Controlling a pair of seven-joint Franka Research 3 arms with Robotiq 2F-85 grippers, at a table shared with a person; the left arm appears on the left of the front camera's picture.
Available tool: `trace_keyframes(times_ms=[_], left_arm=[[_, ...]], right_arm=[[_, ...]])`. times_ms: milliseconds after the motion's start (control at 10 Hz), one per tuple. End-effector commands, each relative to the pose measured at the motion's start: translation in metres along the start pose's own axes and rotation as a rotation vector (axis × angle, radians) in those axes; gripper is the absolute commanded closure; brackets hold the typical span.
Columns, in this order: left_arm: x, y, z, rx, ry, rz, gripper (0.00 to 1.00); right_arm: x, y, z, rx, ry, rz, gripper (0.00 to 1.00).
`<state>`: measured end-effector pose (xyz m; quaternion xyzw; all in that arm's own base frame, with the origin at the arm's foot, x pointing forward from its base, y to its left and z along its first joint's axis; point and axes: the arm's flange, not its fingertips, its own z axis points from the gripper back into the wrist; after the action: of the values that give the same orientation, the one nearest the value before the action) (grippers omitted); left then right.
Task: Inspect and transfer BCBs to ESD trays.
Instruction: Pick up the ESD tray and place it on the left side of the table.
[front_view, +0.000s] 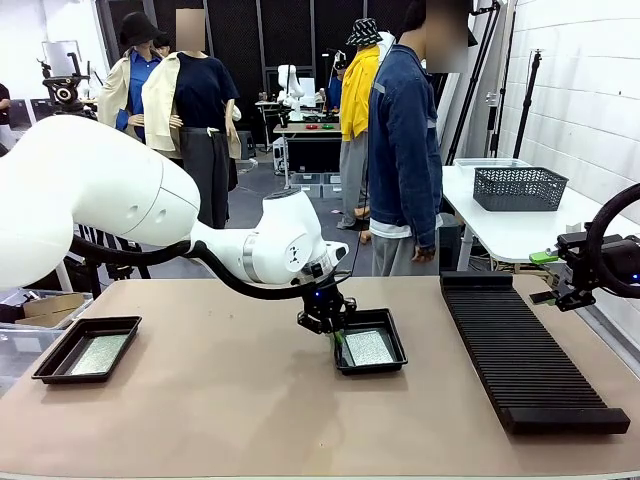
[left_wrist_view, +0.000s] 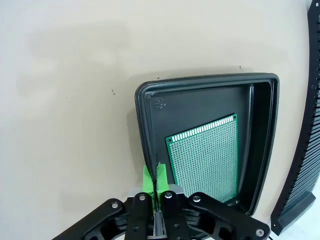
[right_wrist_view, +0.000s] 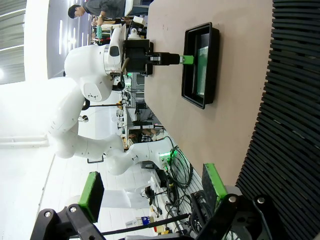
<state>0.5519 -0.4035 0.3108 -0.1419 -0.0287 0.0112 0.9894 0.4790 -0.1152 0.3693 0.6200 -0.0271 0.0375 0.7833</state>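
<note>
Left gripper (left_wrist_view: 155, 182) jaws — seemingly on tray (left_wrist_view: 145, 130) rim

A robotics lab is shown — two white arms (front_view: 120, 200) are mounted at a brown table (front_view: 220, 400), and more tables (front_view: 500, 225) with equipment are seen behind. Tripods (front_view: 525, 90), camera gear (front_view: 65, 92) and cables (right_wrist_view: 177, 170) are spread about — dark curtains line the back.
</note>
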Motion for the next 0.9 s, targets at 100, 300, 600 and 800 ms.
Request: trace_keyframes(times_ms=[100, 300, 600, 800], left_arm=[[0.0, 0.0, 0.0, 0.007, -0.006, 0.012, 1.0], [0.0, 0.0, 0.0, 0.007, -0.006, 0.012, 1.0], [-0.005, 0.022, 0.017, 0.0, 0.024, -0.009, 1.0], [-0.015, 0.045, 0.024, 0.012, 0.035, -0.055, 1.0]], right_arm=[[-0.001, 0.0, 0.0, -0.005, -0.005, -0.011, 0.0], [-0.001, 0.0, 0.0, -0.005, -0.005, -0.011, 0.0], [-0.001, 0.0, 0.0, -0.005, -0.005, -0.011, 0.0], [-0.001, 0.0, 0.0, -0.005, -0.005, -0.011, 0.0]])
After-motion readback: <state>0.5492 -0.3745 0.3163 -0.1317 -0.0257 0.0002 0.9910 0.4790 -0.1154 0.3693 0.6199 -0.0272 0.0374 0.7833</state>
